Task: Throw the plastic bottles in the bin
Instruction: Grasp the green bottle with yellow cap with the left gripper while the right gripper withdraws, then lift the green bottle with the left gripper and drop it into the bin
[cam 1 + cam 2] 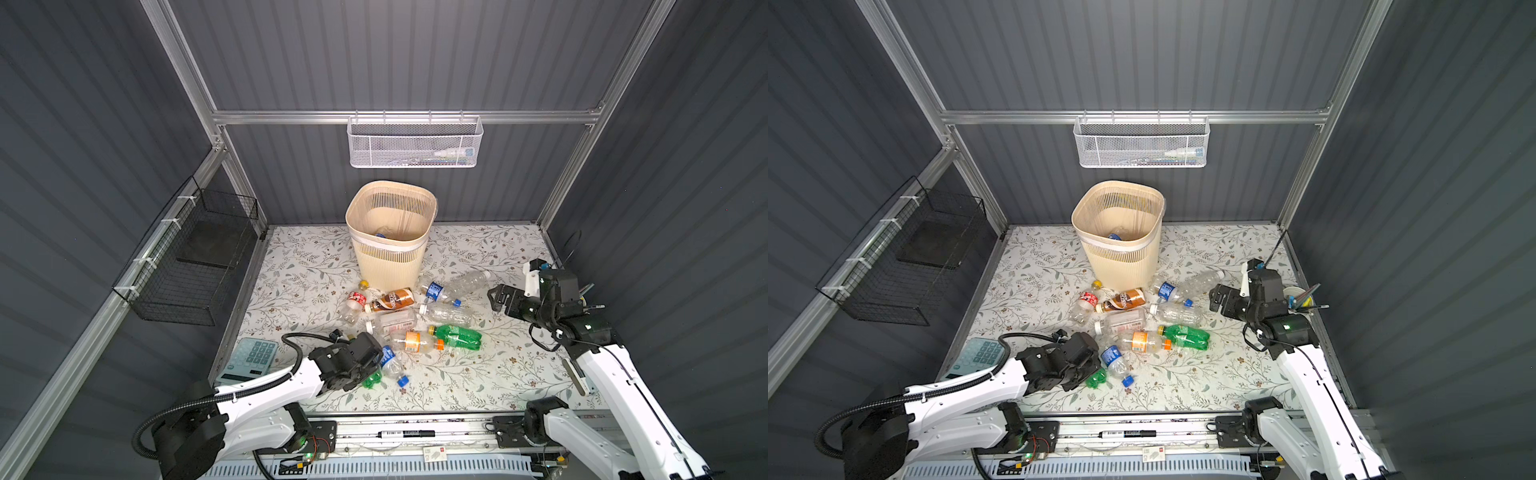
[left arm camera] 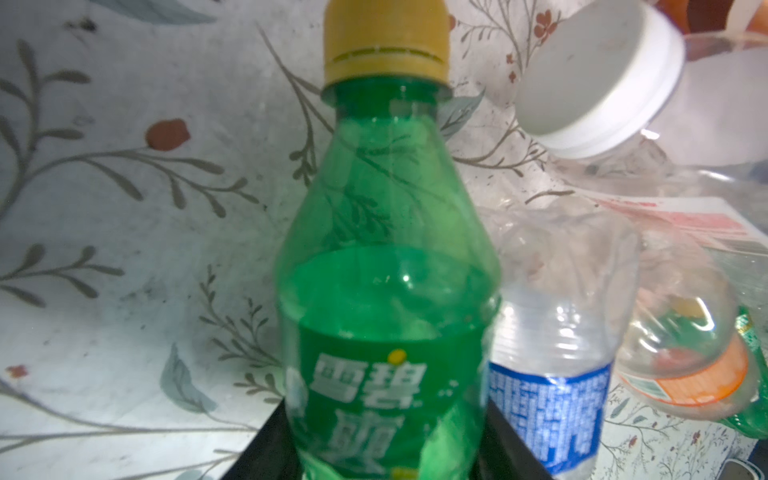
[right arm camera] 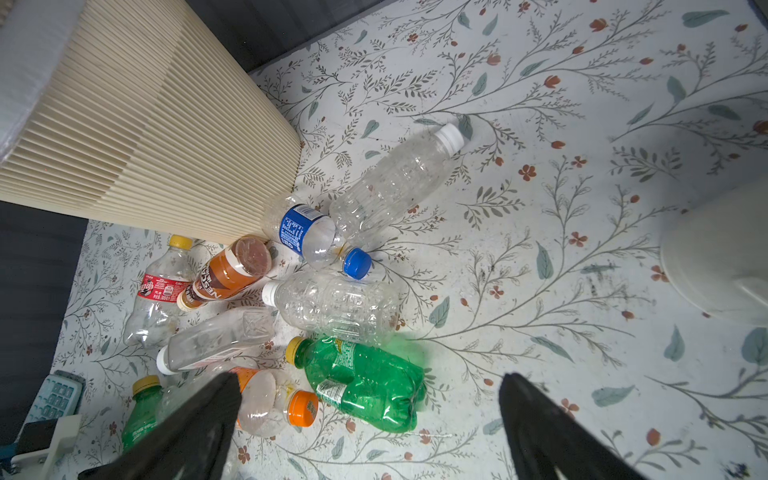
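Note:
Several plastic bottles lie in a pile (image 1: 409, 318) (image 1: 1136, 318) (image 3: 332, 307) on the floral mat in front of the beige bin (image 1: 388, 240) (image 1: 1116, 241) (image 3: 145, 124). One more bottle (image 1: 380, 235) lies inside the bin. My left gripper (image 1: 365, 372) (image 1: 1090, 372) (image 2: 384, 440) is low at the pile's near left side, shut on a small green bottle (image 2: 388, 291) with a yellow cap; its base (image 1: 371, 379) pokes out beneath. A blue-labelled bottle (image 1: 390, 361) (image 2: 548, 399) lies right beside it. My right gripper (image 1: 498, 299) (image 1: 1219, 297) (image 3: 370, 399) hangs open to the right of the pile, above a bigger green bottle (image 1: 459, 336) (image 3: 361, 382).
A calculator (image 1: 253, 359) lies at the mat's near left corner. A black wire basket (image 1: 195, 266) hangs on the left wall and a white mesh basket (image 1: 415, 143) on the back rail. A cup of pens (image 1: 1302, 297) stands behind my right arm. A marker (image 1: 405, 433) rests on the front rail.

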